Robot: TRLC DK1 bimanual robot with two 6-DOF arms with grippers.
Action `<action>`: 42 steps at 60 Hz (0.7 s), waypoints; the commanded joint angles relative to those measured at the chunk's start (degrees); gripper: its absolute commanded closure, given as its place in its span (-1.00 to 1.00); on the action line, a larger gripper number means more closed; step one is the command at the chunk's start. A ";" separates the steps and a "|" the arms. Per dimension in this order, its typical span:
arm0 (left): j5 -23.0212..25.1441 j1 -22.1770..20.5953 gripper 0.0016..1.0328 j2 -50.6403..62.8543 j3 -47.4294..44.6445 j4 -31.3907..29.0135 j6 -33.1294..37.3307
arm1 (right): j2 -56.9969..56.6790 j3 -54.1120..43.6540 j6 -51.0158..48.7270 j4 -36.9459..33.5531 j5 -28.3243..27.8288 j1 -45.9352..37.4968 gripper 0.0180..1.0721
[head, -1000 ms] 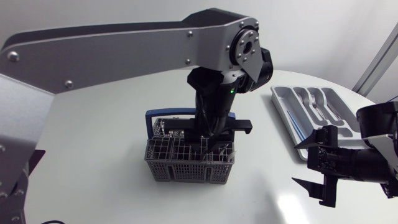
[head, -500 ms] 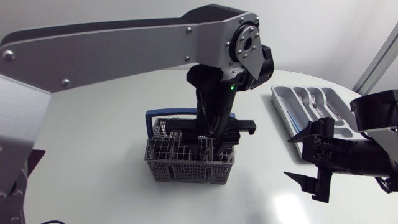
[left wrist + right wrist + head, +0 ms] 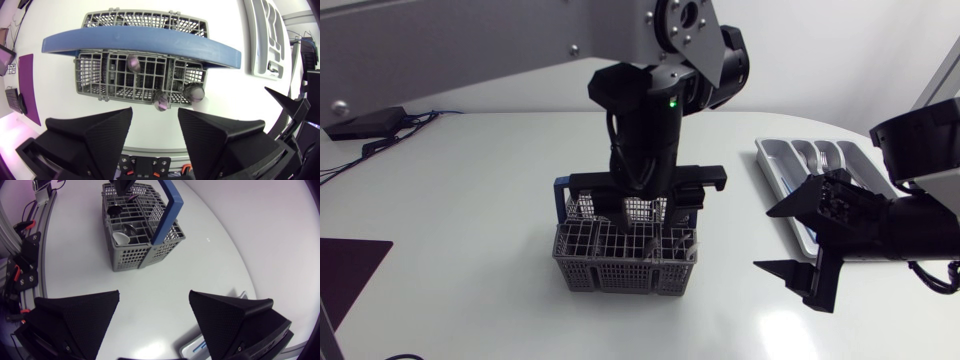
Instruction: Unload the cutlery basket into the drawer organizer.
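The grey wire cutlery basket (image 3: pixel 620 262) with a blue handle (image 3: pixel 140 42) stands mid-table. A few cutlery pieces stand in it, their rounded ends (image 3: pixel 161 102) showing from above, and a spoon (image 3: pixel 120 237) shows in the right wrist view. My left gripper (image 3: pixel 650 222) hangs open straight above the basket, with nothing between its fingers (image 3: pixel 95 132). The silver drawer organizer (image 3: pixel 782 165) lies at the right and holds forks (image 3: pixel 828 160). My right gripper (image 3: pixel 798 245) is open in front of the organizer, pointing towards the basket (image 3: pixel 142 227), a short way from it.
My left arm's silver link (image 3: pixel 470 45) spans the back left of the table above its surface. A dark purple mat (image 3: pixel 345 265) lies at the table's left edge. Bare white tabletop (image 3: pixel 470 200) lies left of and in front of the basket.
My left gripper has opened wider and lifted a little above the basket. My right gripper has drifted left towards the basket, staying open.
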 commanded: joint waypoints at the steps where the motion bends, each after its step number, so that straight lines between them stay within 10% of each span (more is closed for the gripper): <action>1: 0.13 0.31 -0.36 -2.62 -1.11 -1.23 1.17 | 1.59 2.54 6.08 -1.53 0.10 2.53 -0.90; 42: -1.45 4.00 -0.36 -13.95 -15.18 1.84 9.08 | 13.54 22.66 41.24 -16.29 -4.65 13.08 -0.85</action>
